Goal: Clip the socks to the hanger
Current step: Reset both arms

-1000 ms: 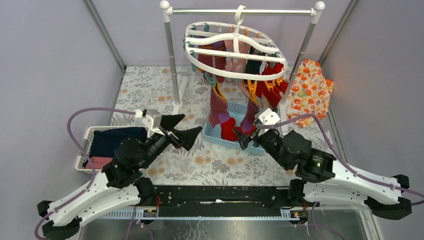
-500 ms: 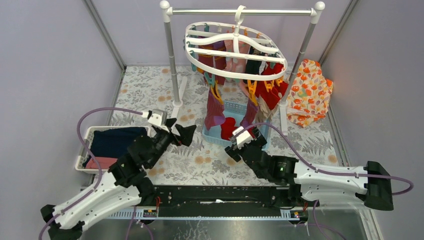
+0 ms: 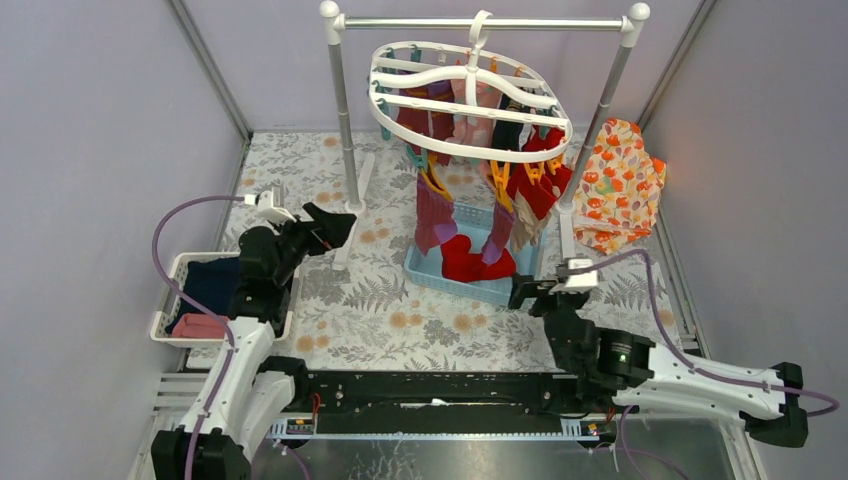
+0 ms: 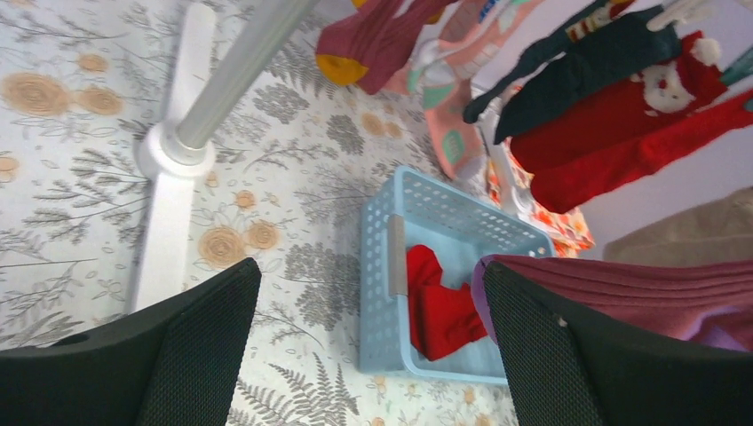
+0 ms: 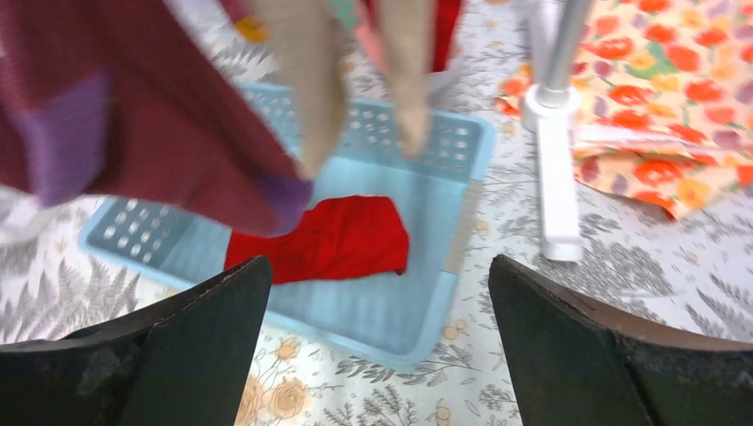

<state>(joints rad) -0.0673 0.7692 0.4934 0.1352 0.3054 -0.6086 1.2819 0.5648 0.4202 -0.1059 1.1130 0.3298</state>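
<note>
**Fetching the red socks left in the basket**

From the top camera, you see the hanger [image 3: 462, 103] hooked on the rack [image 3: 341, 110], with many socks [image 3: 532, 188] already clipped under it. A few red socks [image 3: 470, 262] lie in the blue basket [image 3: 455, 287] directly below. The left claw [image 3: 328, 226] hovers near the rack's foot. The right claw [image 3: 528, 291] is just beside the basket's near right corner. Neither one touches a sock.

From the left wrist, the fingers [image 4: 178, 355] stand wide apart with nothing between them. A hanging maroon sock [image 4: 622, 288] appears behind one finger, but it is well clear of it.

From the right wrist, this claw is also spread wide and empty, and it looks at the red heap.

I judge the socks to be light, soft and floppy, so they will sag from any grip. You should take one at a raised fold or at the cuff, which leaves an edge free for a clip. The hanger hangs from one hook, so it will probably swing when pushed.

No brand or writing can be read. One red sock carries a small white figure [image 4: 661, 84].
</note>
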